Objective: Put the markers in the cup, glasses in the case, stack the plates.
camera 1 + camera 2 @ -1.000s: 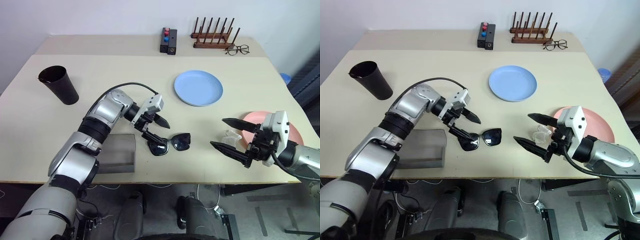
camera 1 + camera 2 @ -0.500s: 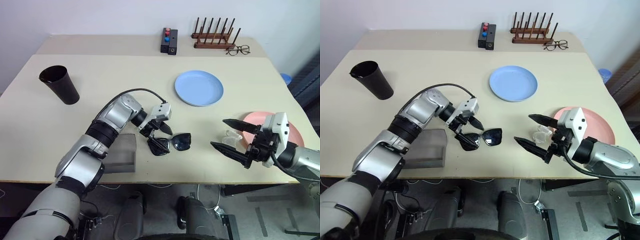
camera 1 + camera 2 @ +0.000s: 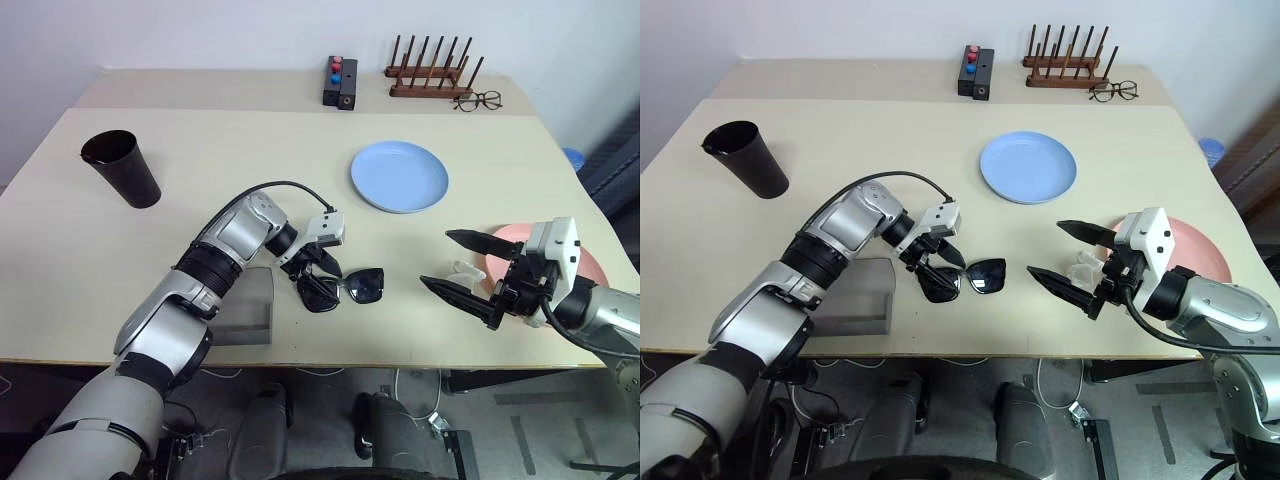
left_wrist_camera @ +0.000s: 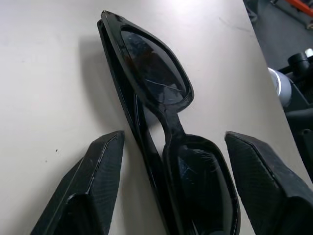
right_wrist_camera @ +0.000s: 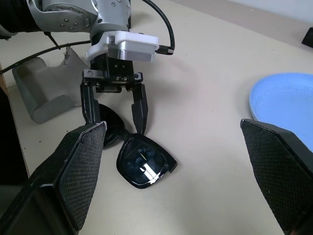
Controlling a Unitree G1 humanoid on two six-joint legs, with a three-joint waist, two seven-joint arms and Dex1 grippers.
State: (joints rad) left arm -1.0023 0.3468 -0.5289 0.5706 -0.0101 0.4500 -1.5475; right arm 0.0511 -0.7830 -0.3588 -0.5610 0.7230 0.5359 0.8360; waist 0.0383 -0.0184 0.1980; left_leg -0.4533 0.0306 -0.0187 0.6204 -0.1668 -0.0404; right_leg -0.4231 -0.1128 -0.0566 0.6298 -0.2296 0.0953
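your left gripper [image 3: 933, 264] straddles one lens end of the glasses [image 3: 970, 277], fingers spread either side, not pinching. the folded glasses lie near the worktop's [image 3: 890, 140] front edge, long axis along that edge, beside the case [image 3: 852, 297]. your right gripper [image 3: 1070, 255] hangs wide open.

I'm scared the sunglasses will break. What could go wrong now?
The left gripper straddles just one lens end of the sunglasses, so they might twist or slip out when lifted. The fingers are closing around the dark lens and may scratch it. The case sits right beside the arm at the table's edge, so a bump could push it off.
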